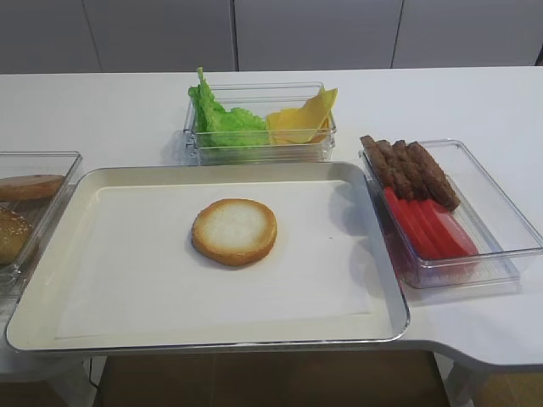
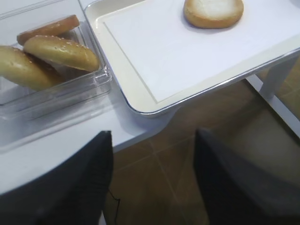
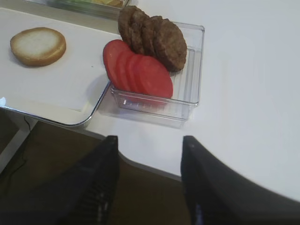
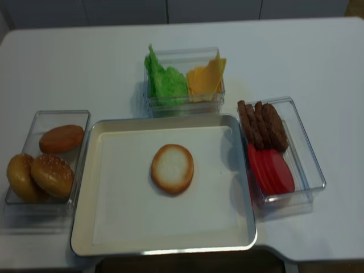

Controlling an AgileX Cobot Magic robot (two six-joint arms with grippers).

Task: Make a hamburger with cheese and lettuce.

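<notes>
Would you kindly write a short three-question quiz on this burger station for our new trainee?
1. True or false: the bun half on the tray already has cheese on it.
2. Which shares a box with the lettuce? A tomato, B cheese, C patties.
3. Fill in: the right gripper and left gripper are both ____.

Key: 1 false; 2 B; 3 open.

**Bun half laid out, cheese and lettuce at the far edge**

The hamburger (image 1: 234,231), one bun half, lies flat, pale cut face up, mid-counter toward the near edge. Green ruffled lettuce (image 1: 219,120) and yellow cheese (image 1: 302,121) slices stand tilted side by side near the counter's far edge, lettuce left
</notes>
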